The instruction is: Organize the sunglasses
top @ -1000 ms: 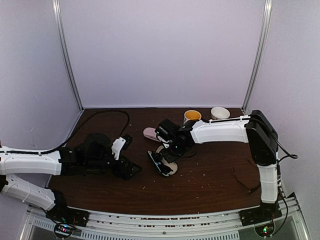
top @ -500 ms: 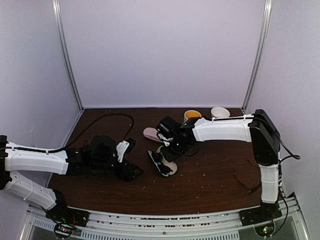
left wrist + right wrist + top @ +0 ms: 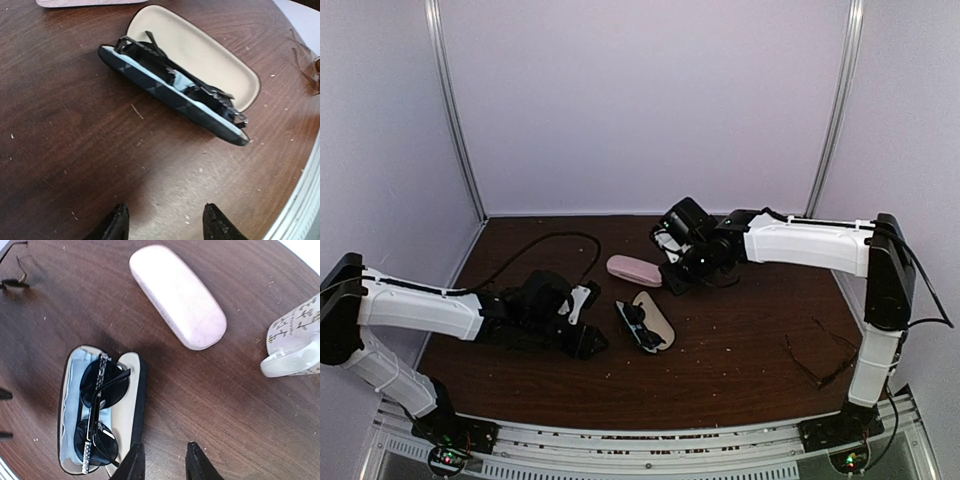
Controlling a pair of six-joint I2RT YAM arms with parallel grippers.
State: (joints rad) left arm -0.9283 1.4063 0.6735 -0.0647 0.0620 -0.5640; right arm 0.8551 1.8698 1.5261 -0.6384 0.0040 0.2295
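Both pairs of jaws stand parted and empty. Black sunglasses lie folded in the open black case on the surface, their long axis slanting across just ahead of the left jaws. The right jaws hover farther off, near the pink case.

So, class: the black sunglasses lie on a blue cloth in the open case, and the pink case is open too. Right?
No: the pink case is shut, as the right wrist view shows. The black sunglasses do lie on the blue cloth in the open case.
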